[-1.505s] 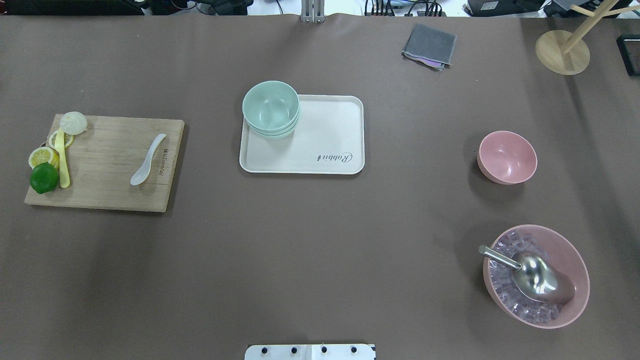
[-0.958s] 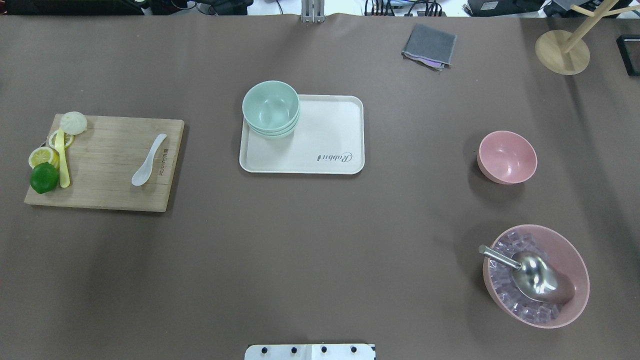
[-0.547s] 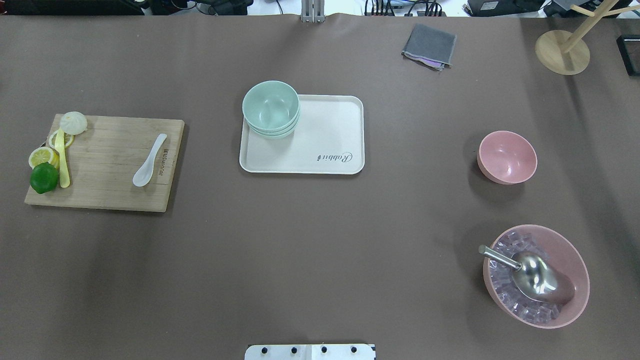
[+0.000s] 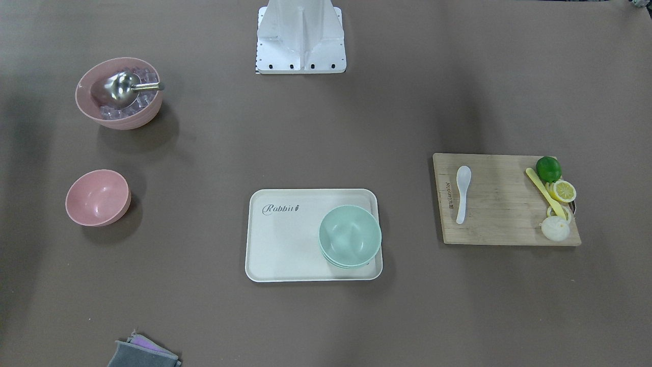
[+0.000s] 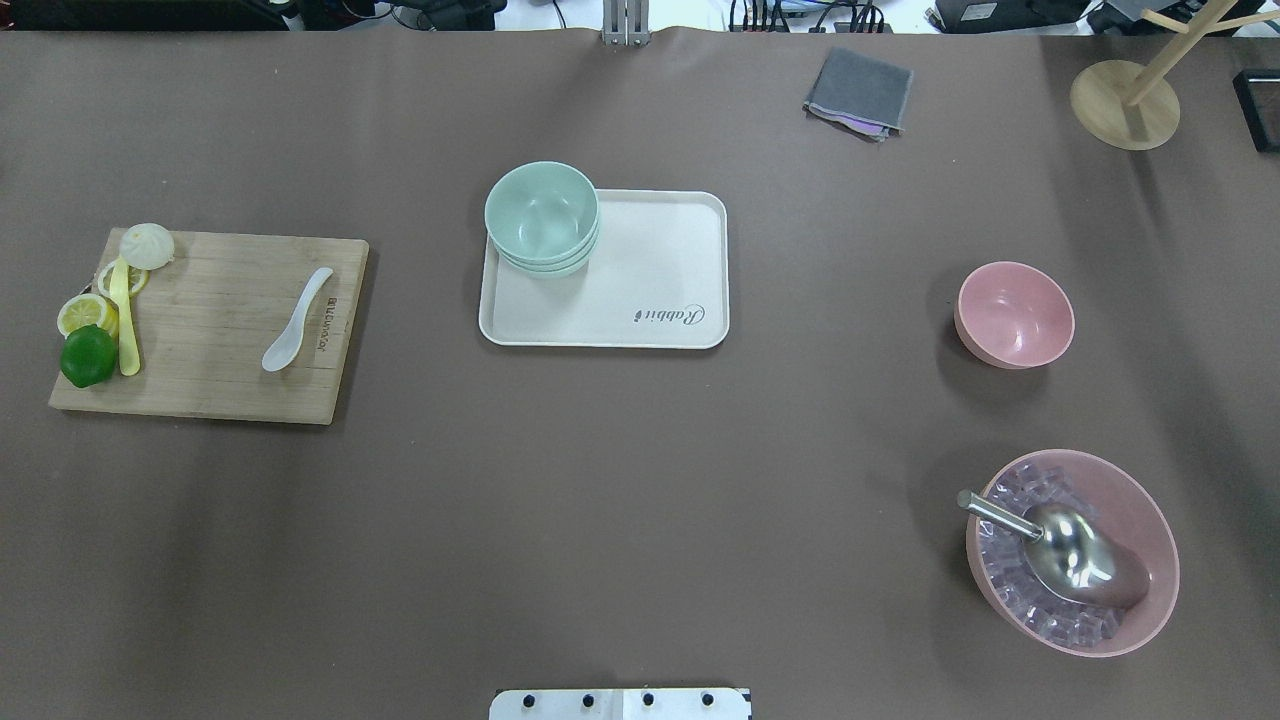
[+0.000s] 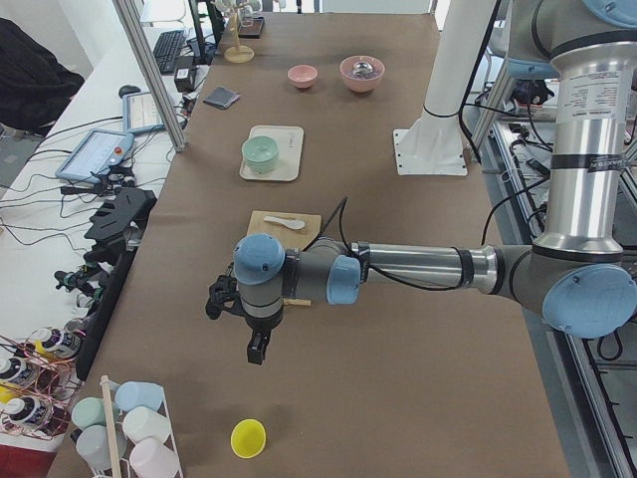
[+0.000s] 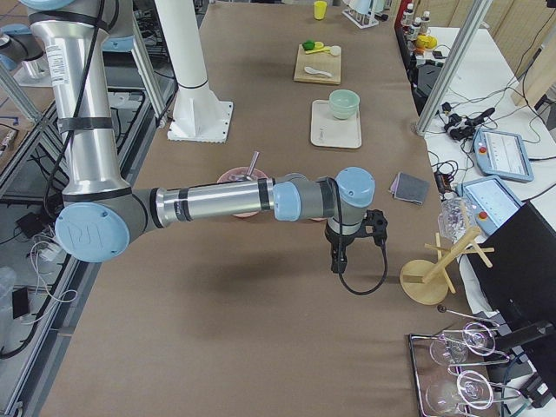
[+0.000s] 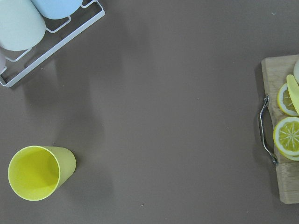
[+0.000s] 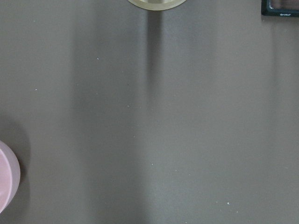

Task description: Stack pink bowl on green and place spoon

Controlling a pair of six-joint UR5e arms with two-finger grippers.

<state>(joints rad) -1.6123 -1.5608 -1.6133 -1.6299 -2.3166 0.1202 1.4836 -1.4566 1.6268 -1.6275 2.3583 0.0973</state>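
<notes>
The small pink bowl (image 5: 1014, 314) stands empty on the table at the right. A stack of green bowls (image 5: 542, 215) sits on the far left corner of a cream tray (image 5: 660, 290). A white spoon (image 5: 296, 320) lies on the wooden cutting board (image 5: 220, 330) at the left. Both grippers are outside the overhead and front views. My left gripper (image 6: 256, 349) hangs over the table's left end, beyond the board. My right gripper (image 7: 337, 261) hangs over the right end, past the pink bowl. I cannot tell whether either is open or shut.
A large pink bowl (image 5: 1072, 552) holds ice cubes and a metal scoop at the near right. A lime (image 5: 88, 355), lemon slices and a yellow utensil lie on the board's left edge. A grey cloth (image 5: 860, 92) and a wooden stand (image 5: 1124, 103) are at the back right. A yellow cup (image 8: 37, 171) stands below the left wrist.
</notes>
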